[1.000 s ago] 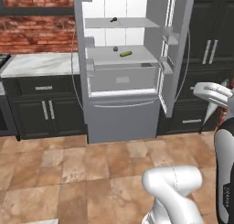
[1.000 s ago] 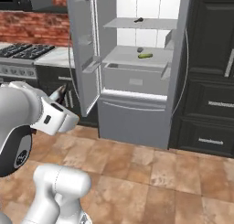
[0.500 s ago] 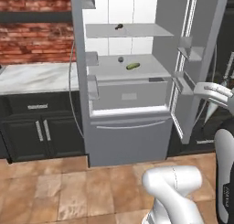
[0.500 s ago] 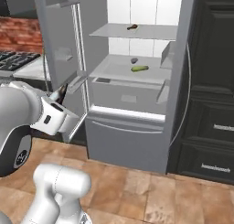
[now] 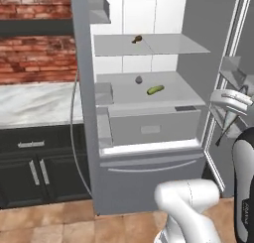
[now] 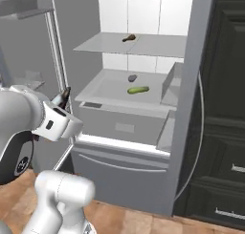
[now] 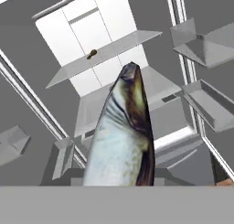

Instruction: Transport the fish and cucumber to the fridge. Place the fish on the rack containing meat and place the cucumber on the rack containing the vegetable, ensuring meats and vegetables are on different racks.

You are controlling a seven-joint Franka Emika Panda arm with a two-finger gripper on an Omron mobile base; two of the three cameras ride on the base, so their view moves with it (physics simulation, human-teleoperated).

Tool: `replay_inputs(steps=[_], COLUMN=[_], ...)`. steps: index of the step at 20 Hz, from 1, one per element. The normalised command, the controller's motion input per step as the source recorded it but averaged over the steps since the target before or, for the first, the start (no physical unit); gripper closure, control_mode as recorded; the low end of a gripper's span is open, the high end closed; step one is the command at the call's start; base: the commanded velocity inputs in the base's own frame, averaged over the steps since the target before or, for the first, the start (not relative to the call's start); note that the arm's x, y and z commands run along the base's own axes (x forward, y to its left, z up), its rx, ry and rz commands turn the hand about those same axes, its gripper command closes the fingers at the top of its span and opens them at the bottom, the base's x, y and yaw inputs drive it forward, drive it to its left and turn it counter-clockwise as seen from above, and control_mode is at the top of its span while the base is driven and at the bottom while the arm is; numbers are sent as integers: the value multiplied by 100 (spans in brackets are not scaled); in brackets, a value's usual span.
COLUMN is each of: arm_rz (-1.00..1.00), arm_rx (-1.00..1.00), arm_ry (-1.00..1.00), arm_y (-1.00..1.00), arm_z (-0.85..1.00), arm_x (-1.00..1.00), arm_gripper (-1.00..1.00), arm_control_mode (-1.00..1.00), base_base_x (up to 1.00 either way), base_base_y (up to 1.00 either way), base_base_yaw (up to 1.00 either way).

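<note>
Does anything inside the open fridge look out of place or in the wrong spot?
Nothing stands out. The meat lies on the upper rack, the cucumber and the vegetable on the lower shelf, apart from each other. The fish is at the gripper, outside the fridge.

We cannot read any text, label, brand, number or sign in these pictures. The fridge (image 5: 149, 152), its shelves and door bins carry no writing, and a small dark mark on the robot arm (image 6: 19, 166) is too blurred to read.
</note>
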Motion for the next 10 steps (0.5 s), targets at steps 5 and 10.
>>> replay_inputs(steps=[5, 10], arm_rz=[0, 0], arm_rx=[0, 0], arm_ry=[0, 0], arm_y=[0, 0], arm_z=[0, 0], arm_x=[0, 0], arm_gripper=[100, 100], arm_control_mode=[100, 100], base_base_x=[100, 100], base_base_y=[-2, -14], base_base_yaw=[0, 0])
